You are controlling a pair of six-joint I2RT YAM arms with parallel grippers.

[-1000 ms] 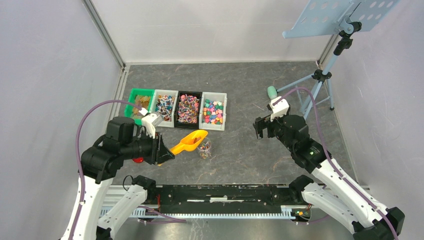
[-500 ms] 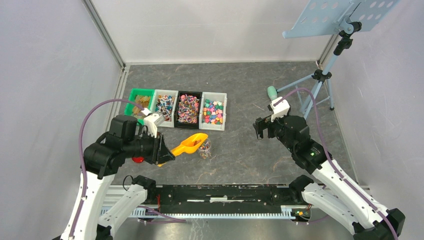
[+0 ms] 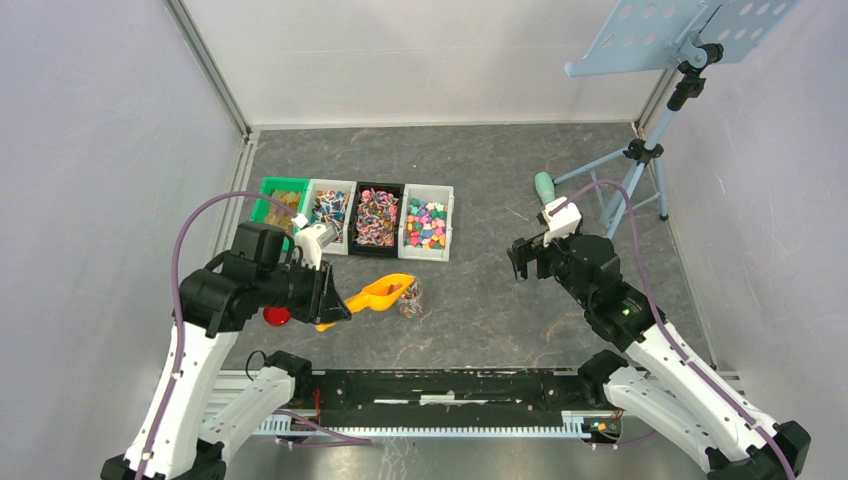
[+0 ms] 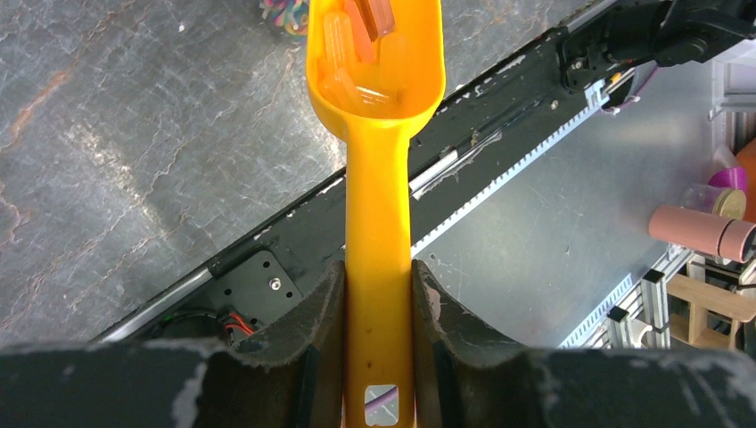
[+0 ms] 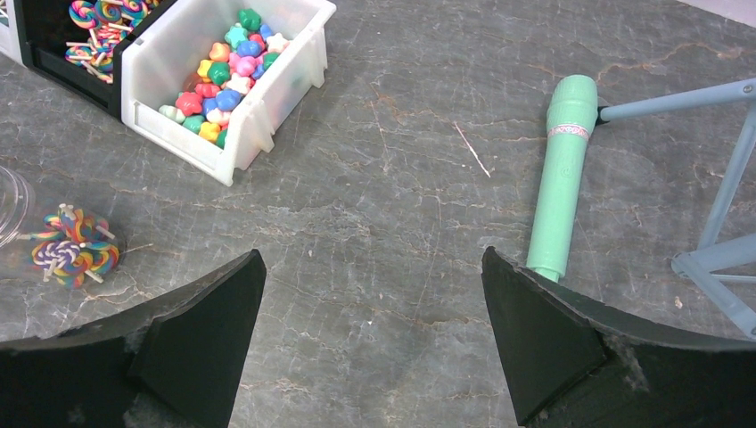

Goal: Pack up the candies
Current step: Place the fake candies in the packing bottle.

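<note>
Got the orange scoop (image 4: 378, 205) clamped in the left end effector (image 4: 378, 276), candies (image 4: 343, 49) aboard, tip by the clear jar (image 3: 411, 298). Right end effector (image 5: 373, 263) gaping, empty. Guessing early days: bins (image 3: 425, 253) loaded.

The orange scoop (image 4: 379, 205) is smooth, glossy plastic, opaque at the bowl — the left gripper (image 4: 377, 272) pinching its handle is matt black, chafed rough and pale at the edges. Beyond the scoop, the white bin (image 5: 276, 94) is milky, satiny plastic holding shiny candies (image 5: 218, 76); the table (image 5: 401, 214) beneath is dull grey, stone-veined.
</note>
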